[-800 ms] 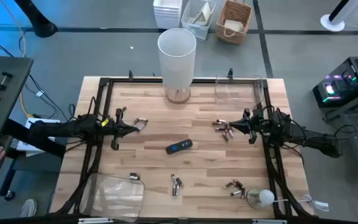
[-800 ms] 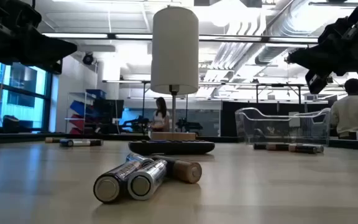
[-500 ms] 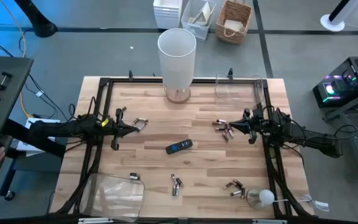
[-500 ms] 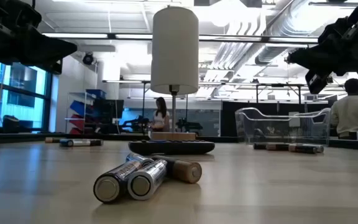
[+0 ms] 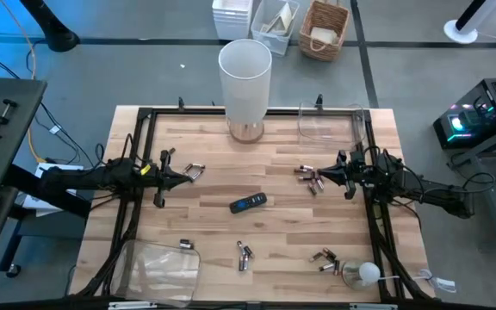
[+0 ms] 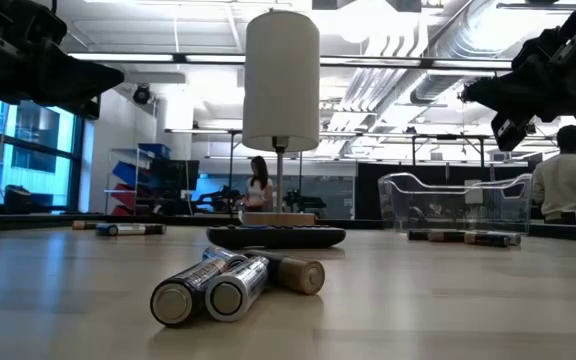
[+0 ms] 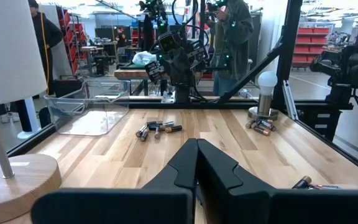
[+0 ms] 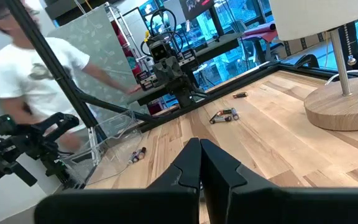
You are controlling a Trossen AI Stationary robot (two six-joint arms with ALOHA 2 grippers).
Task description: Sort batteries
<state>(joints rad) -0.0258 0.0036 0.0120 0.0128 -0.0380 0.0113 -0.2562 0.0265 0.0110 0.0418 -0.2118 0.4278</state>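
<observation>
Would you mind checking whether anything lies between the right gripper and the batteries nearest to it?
Nothing visible does. The right gripper hovers beside the nearest batteries, with only bare table there. The black remote lies farther toward the middle.

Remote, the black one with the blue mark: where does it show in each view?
High view: black remote mid-table, below the lamp in the picture.
Low view: lying flat behind the near batteries, under the lamp shade.
Left wrist view: not visible.
Right wrist view: not visible.
Shared landmark: the lamp, in all four.
</observation>
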